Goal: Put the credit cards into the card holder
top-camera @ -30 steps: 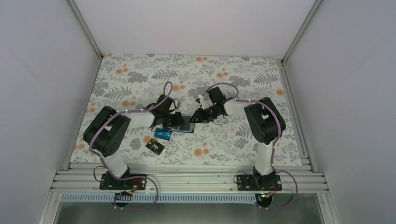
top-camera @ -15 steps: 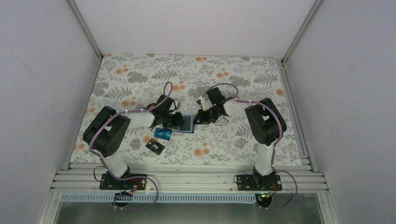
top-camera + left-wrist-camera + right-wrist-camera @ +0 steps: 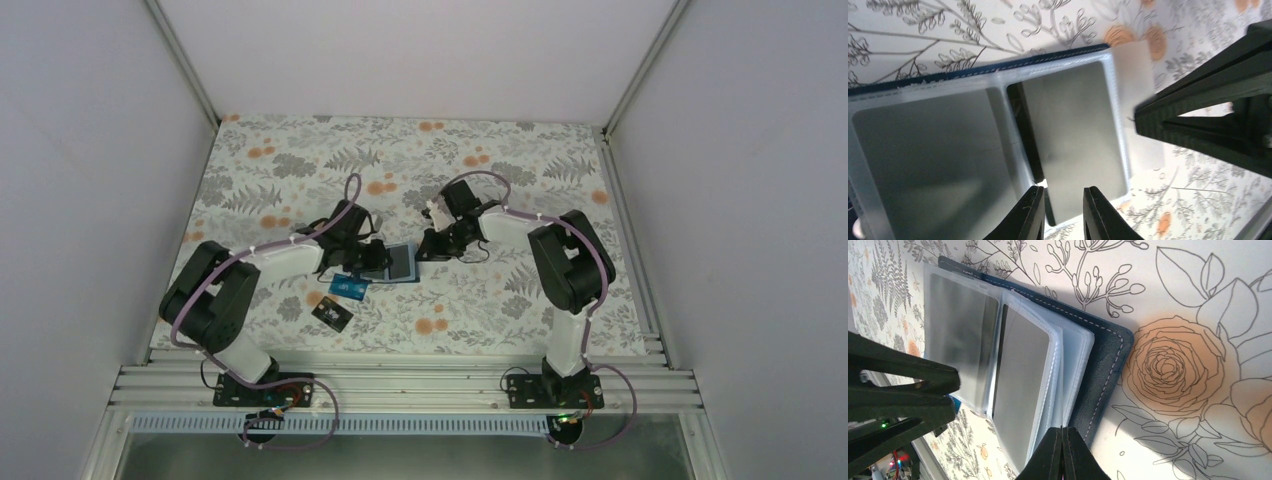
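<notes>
The card holder (image 3: 398,262) lies open at mid-table, a navy cover (image 3: 1105,365) with frosted sleeves (image 3: 1068,140). No cards show through the sleeves (image 3: 1020,370). A teal-blue credit card (image 3: 350,287) and a black one (image 3: 332,314) lie on the cloth to its near left. My left gripper (image 3: 1064,192) hovers at the sleeves' near edge, its jaws slightly apart with nothing between them. My right gripper (image 3: 1062,432) is shut, its tips against the edges of the sleeve leaves; whether a leaf is pinched cannot be told.
The table wears a floral cloth (image 3: 300,170). White walls (image 3: 90,200) close in the left, right and back. The two grippers face each other across the holder, close together.
The right gripper has shut and drawn slightly right, leaving the holder's pale inside uncovered. The left jaws have parted a little, and the left arm's elbow has swung left.
</notes>
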Available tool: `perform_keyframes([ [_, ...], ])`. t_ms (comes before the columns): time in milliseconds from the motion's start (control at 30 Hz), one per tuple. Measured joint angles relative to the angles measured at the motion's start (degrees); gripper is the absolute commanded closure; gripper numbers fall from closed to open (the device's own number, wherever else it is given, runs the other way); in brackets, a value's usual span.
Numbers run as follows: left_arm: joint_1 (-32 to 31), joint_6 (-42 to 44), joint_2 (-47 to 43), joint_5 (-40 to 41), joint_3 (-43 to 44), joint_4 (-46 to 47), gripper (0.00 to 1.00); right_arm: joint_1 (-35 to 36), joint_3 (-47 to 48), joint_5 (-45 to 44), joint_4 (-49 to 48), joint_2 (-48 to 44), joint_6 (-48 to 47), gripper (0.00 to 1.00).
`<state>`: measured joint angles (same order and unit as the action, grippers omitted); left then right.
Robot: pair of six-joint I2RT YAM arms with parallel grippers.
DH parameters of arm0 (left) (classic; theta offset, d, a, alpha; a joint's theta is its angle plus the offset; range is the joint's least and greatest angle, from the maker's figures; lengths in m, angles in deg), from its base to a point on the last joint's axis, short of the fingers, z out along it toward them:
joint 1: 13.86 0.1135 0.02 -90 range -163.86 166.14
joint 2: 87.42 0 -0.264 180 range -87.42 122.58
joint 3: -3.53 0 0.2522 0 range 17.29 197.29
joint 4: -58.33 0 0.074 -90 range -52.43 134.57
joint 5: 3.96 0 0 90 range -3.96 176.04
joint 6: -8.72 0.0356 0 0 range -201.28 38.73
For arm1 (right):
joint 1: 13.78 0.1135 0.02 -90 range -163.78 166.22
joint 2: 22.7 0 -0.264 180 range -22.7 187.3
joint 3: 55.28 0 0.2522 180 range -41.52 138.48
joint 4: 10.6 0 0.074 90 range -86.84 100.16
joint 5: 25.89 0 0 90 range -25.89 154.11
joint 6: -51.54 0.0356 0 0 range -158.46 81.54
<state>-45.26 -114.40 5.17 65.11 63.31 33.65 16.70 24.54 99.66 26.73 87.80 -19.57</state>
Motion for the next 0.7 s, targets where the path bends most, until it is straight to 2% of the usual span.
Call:
perform_keyframes([
  [700, 0.7, 0.0, -7.7, 6.2, 0.3, -6.3, 0.65, 0.6, 3.5, 9.6, 2.0, 0.0, 1.7, 0.95],
])
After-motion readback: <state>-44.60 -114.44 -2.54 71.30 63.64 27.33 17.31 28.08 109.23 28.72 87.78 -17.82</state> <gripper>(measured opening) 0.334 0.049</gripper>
